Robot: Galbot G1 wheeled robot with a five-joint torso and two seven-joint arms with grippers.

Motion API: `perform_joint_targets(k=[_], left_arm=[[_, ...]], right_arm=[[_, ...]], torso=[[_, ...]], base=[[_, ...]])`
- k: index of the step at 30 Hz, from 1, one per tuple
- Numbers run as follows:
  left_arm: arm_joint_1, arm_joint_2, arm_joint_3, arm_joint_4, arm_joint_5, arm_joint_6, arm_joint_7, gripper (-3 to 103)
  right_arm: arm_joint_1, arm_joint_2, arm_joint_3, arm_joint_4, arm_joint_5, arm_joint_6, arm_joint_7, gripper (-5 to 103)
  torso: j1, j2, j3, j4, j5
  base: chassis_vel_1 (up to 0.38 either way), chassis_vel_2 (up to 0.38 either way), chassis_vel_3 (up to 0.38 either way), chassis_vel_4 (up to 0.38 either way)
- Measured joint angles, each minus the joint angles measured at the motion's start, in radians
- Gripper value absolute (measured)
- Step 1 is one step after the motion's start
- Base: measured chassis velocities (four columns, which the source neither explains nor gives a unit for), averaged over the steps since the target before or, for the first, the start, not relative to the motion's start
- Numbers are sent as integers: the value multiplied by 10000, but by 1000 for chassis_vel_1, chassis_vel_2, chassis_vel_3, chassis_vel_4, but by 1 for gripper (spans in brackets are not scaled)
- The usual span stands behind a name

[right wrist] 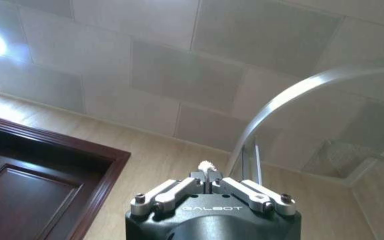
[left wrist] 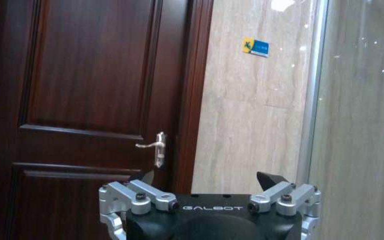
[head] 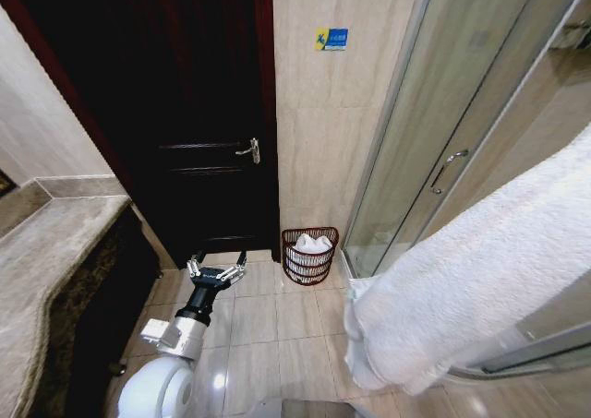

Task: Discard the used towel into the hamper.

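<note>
A big white towel [head: 471, 270] hangs across the right of the head view, high above the floor. In the right wrist view my right gripper [right wrist: 208, 181] points up at the ceiling, shut on the towel, a white tuft [right wrist: 207, 166] of which sticks out between its fingers. The hamper [head: 309, 263], a small dark red-brown ribbed basket, stands on the floor by the wall between door and shower, with white cloth [head: 313, 244] inside it. My left gripper [head: 218, 263] is open and holds nothing, low on the left and facing the door; its fingers stand apart in the left wrist view [left wrist: 207, 177].
A dark wooden door [head: 175, 113] with a metal handle [head: 249, 149] is straight ahead. A glass shower enclosure [head: 443, 141] fills the right. A marble counter [head: 46, 261] runs along the left. Beige floor tiles [head: 277, 326] lie open before the hamper.
</note>
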Motion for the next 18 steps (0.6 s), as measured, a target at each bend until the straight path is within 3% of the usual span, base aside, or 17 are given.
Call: perform_joint_targets(k=[18], left_arm=[[0, -2, 0, 0, 0, 0, 0, 100]], right_arm=[[-72, 50, 66, 0, -122, 9, -40, 2]], torso=[[0, -1, 0, -1, 3]], base=[[43, 48, -39, -37]])
